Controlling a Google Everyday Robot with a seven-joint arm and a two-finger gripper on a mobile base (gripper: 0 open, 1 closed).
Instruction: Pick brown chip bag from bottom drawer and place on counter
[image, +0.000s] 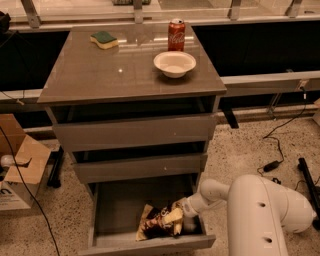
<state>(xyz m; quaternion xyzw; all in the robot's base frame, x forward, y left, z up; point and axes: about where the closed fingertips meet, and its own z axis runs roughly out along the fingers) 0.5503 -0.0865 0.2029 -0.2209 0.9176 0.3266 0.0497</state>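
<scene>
The bottom drawer (150, 244) is pulled open. The brown chip bag (155, 224) lies crinkled on its floor, right of the middle. My gripper (175, 216) reaches into the drawer from the right and sits on the bag's right end, touching it. My white arm (260, 210) fills the lower right. The counter (100, 70) is the glossy grey-brown top of the cabinet.
On the counter stand a white bowl (174, 63), a red soda can (176, 34) and a green-yellow sponge (104, 39). The two upper drawers (135, 132) are slightly ajar. A cardboard box (20, 165) sits on the floor at left; cables (272, 165) lie at right.
</scene>
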